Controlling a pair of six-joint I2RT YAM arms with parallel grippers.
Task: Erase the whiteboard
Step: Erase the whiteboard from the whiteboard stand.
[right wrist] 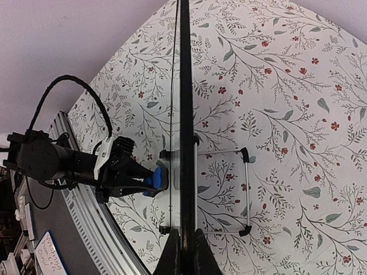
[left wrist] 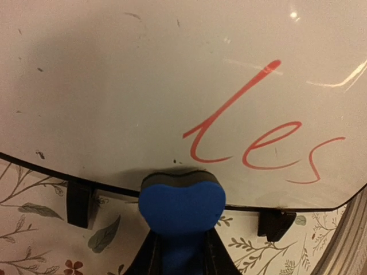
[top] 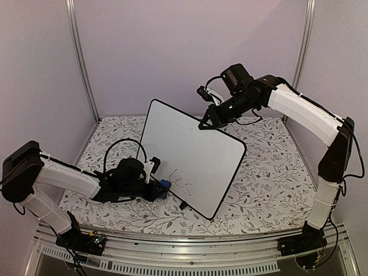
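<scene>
fingers (left wrist: 148, 260) on your left gripper (top: 156, 187) pinch a blue eraser (left wrist: 182, 207) from both sides, and its dark felt face meets the board (top: 190, 152) at the lower rim. just up and to the right of it you can read "les" (left wrist: 264, 143) in thin red cursive, the only legible writing on the board. a small handwritten card (right wrist: 49, 252) by the rail is too small to read.

your right gripper (top: 207, 122) is clamped on the board's top edge; the right wrist view shows one finger (right wrist: 171, 259) on each face with the black rim between them.

the board stands tilted back near the middle of the table, resting on small black feet (left wrist: 78, 203) with a wire stand (right wrist: 246, 189) behind it. a few dark specks mark its white face.

the table (top: 270, 172) wears a white cloth printed with grey leaves and small red flowers. a metal rail (top: 190, 238) runs along the near edge, and pale walls (top: 172, 46) close in the back and sides.
</scene>
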